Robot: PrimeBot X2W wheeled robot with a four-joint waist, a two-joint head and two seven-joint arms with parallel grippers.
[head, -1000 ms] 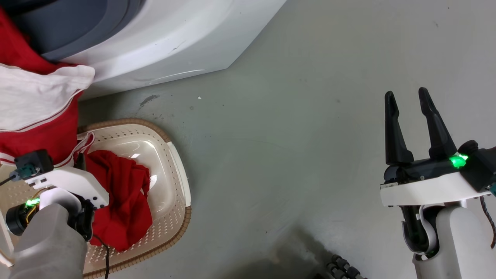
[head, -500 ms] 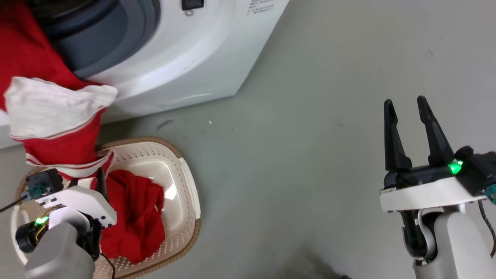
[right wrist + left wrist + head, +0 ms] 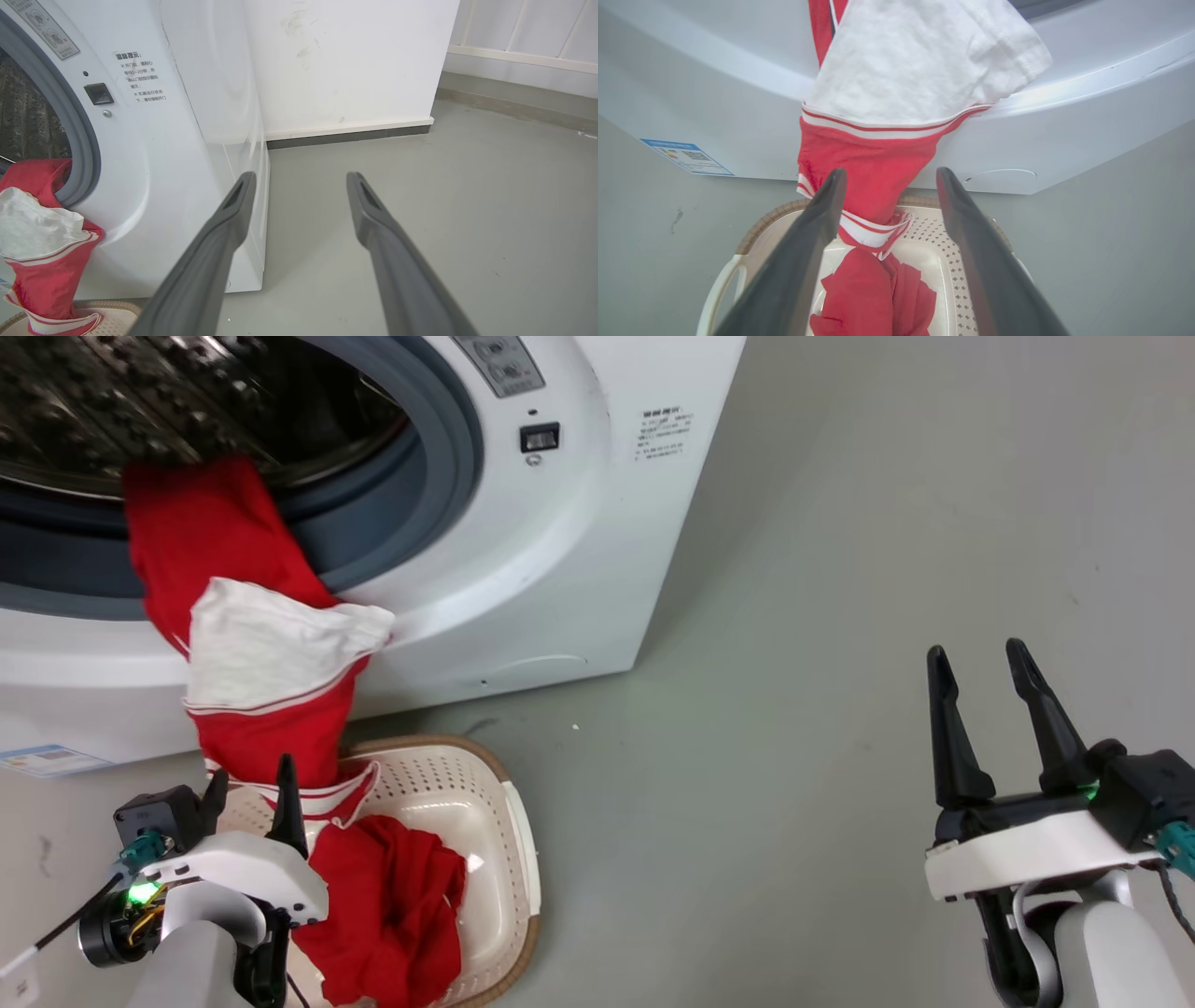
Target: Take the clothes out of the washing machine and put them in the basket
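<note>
I'm on the second piece. The striped garment (image 3: 271, 653) hangs from the lower lip of the washing machine (image 3: 579, 569) opening, and its hem rests at the back rim of the basket (image 3: 467, 784), where the plain red garment (image 3: 392, 905) already lies. My left gripper (image 3: 891, 171) is spread, one finger either side of the hanging cloth, gripping nothing. The right gripper (image 3: 974, 653) hangs agape over the floor (image 3: 794, 756). Next, I reckon: pinch low, pull the cloth clear of the drum (image 3: 140, 392), drop it in.

Left end effector (image 3: 252, 773) fingers spread; right end effector (image 3: 974, 650) fingers spread.
</note>
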